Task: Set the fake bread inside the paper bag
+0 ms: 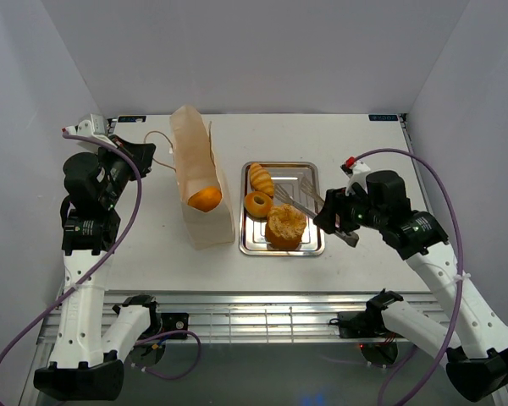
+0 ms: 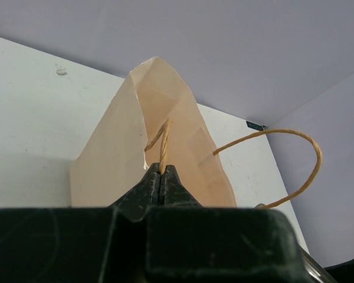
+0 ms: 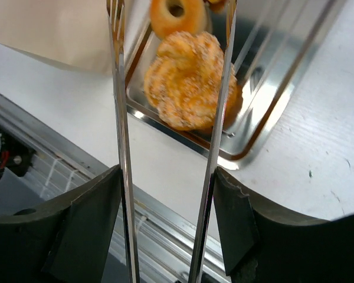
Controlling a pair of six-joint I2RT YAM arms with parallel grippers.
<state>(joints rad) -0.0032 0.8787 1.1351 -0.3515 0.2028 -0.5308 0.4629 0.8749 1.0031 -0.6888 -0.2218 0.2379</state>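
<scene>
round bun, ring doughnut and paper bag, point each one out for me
round bun (image 3: pixel 192 79): right wrist view, middle of its crusty top
ring doughnut (image 1: pixel 249 204): top external view, left side of its ring
paper bag (image 1: pixel 212 227): top external view, near end of its wall

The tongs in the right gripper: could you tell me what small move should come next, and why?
Probably close the tongs on the round bun: the right wrist view frames it between their open arms, and the left gripper pinches the paper bag's handle, with its mouth open.
</scene>
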